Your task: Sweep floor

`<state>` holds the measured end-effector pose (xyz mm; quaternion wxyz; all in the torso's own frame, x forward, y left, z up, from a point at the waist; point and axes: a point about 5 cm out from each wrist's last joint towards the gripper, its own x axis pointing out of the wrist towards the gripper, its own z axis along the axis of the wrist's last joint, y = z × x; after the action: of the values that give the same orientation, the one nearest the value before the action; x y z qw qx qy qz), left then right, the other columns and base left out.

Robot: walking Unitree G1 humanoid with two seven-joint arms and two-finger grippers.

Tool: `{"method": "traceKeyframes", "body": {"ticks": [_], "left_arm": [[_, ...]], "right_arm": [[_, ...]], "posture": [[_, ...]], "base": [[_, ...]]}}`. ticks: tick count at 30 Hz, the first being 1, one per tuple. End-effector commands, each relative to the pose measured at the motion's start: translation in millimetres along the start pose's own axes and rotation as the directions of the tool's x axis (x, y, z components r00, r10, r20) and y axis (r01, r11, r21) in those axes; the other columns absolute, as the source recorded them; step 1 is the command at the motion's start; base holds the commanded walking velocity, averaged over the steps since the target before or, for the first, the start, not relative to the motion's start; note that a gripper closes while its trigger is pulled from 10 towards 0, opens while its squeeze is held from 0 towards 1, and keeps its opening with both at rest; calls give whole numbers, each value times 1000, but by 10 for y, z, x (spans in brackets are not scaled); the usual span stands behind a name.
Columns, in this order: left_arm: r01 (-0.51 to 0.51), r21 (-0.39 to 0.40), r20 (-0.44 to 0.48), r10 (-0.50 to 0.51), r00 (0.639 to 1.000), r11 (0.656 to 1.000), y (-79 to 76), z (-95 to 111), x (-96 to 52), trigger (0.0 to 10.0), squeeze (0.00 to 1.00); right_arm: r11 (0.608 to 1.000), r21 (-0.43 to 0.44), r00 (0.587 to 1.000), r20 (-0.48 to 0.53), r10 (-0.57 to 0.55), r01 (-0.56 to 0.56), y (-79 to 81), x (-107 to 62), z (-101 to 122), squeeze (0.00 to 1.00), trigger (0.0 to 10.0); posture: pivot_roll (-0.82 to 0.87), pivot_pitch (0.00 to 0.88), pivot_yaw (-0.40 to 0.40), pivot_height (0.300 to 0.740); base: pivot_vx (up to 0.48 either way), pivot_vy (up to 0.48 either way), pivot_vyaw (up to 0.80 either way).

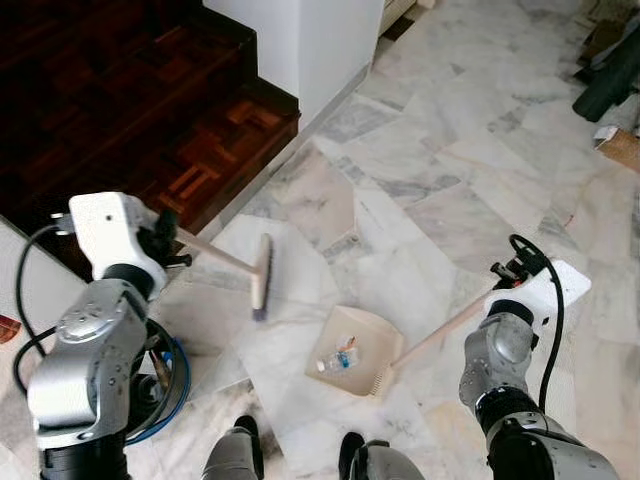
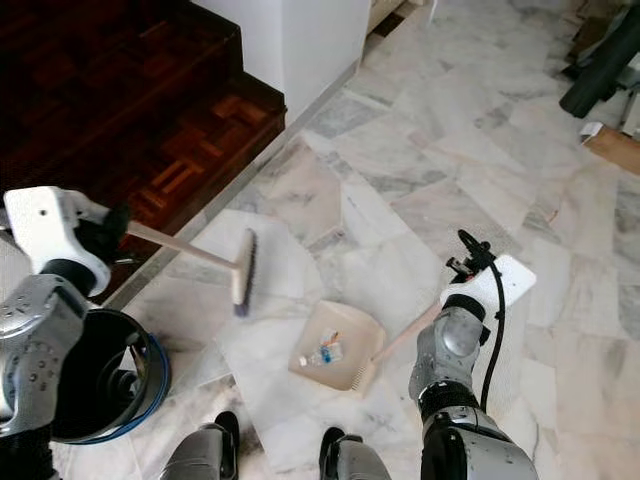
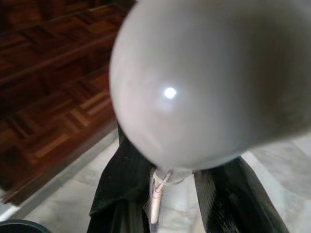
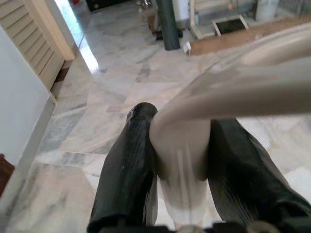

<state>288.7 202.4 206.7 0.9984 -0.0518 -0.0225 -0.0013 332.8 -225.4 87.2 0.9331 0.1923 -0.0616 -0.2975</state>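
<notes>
My left gripper (image 1: 170,238) is shut on the long pale handle of a broom (image 1: 262,275). Its brush head hangs just above the marble floor, left of the dustpan. My right gripper (image 1: 497,278) is shut on the pale handle of a beige dustpan (image 1: 350,350) that rests on the floor in front of my feet. Inside the pan lies a small clear plastic bottle (image 1: 338,360). In the left wrist view the black fingers (image 3: 121,189) close around the broom handle. The right wrist view has the fingers (image 4: 131,170) clamped on the dustpan handle (image 4: 228,92).
A dark wooden parquet step (image 1: 150,110) rises at the left, beside a white wall corner (image 1: 310,40). A dark bin with a blue rim (image 2: 100,375) stands at my left foot. Dark objects and a cardboard box (image 1: 620,145) lie at the far right.
</notes>
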Motion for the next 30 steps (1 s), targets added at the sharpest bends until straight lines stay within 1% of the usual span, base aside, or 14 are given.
{"method": "traceKeyframes", "body": {"ticks": [1, 4, 5, 6, 10, 14, 20, 21, 22, 23, 24, 26, 28, 30], "left_arm": [[-2, 34, 44, 0, 999, 999, 3, 39, -5, 10000, 0], [30, 87, 26, -32, 999, 996, -43, -44, 1, 10000, 0], [30, 87, 26, -32, 999, 996, -43, -44, 1, 10000, 0], [42, 102, 17, -44, 999, 994, -68, -87, 6, 10000, 0], [65, 118, 18, -67, 998, 991, -105, -135, 13, 10000, 0], [105, 166, 16, -109, 994, 981, -156, -190, 10, 10000, 0], [128, 205, 23, -136, 990, 970, -213, -225, 21, 10000, 0], [145, 235, 24, -154, 988, 961, -245, -236, 18, 10000, 0], [176, 288, 34, -194, 981, 941, -302, -229, 5, 10000, 0], [176, 288, 34, -194, 981, 941, -302, -229, 5, 10000, 0], [195, 322, 57, -225, 973, 926, -358, -184, 6, 10000, 0], [198, 334, 92, -241, 966, 921, -392, -111, 16, 10000, 0], [182, 334, 160, -246, 956, 925, -417, 35, 40, 10000, 0], [173, 327, 187, -243, 952, 929, -418, 95, 47, 10000, 0]], "right_arm": [[993, 119, 995, -100, -13, 25, 77, -78, -154, 0, 10000], [979, 201, 996, -90, -23, 40, 81, -33, -98, 0, 10000], [979, 201, 996, -90, -23, 40, 81, -33, -98, 0, 10000], [974, 225, 997, -79, -13, 31, 100, -13, -68, 0, 10000], [971, 238, 999, -53, 10, 3, 154, 8, -17, 0, 10000], [964, 263, 999, -19, 27, -21, 198, 25, 42, 0, 10000], [972, 225, 997, 35, 62, -68, 248, 22, 106, 0, 10000], [976, 203, 996, 53, 75, -85, 262, 18, 125, 0, 10000], [979, 162, 990, 82, 111, -124, 286, 1, 144, 0, 10000], [979, 162, 990, 82, 111, -124, 286, 1, 144, 0, 10000], [981, 130, 986, 92, 136, -147, 294, -19, 141, 0, 10000], [982, 120, 987, 85, 139, -149, 280, -34, 119, 0, 10000], [983, 124, 990, 66, 128, -135, 237, -49, 78, 0, 10000], [984, 122, 990, 66, 124, -132, 221, -55, 73, 0, 10000]], "posture": [[247, 176, -14, 740], [244, 158, -15, 740], [244, 158, -15, 740], [240, 148, -14, 740], [229, 134, -12, 740], [221, 117, -14, 740], [206, 110, -14, 740], [203, 110, -16, 740], [198, 109, -17, 740], [198, 109, -17, 740], [196, 109, -22, 740], [196, 109, -24, 740], [195, 109, -28, 740], [196, 108, -29, 740]], "base": [[0, 0, 0], [0, 0, 0], [0, 0, 0], [0, 0, 0], [0, 0, 0], [0, 0, 0], [0, 0, 0], [0, 0, 0], [0, 0, 0], [0, 0, 0], [0, 0, 0], [0, 0, 0], [0, 0, 0], [0, 0, 0]]}}
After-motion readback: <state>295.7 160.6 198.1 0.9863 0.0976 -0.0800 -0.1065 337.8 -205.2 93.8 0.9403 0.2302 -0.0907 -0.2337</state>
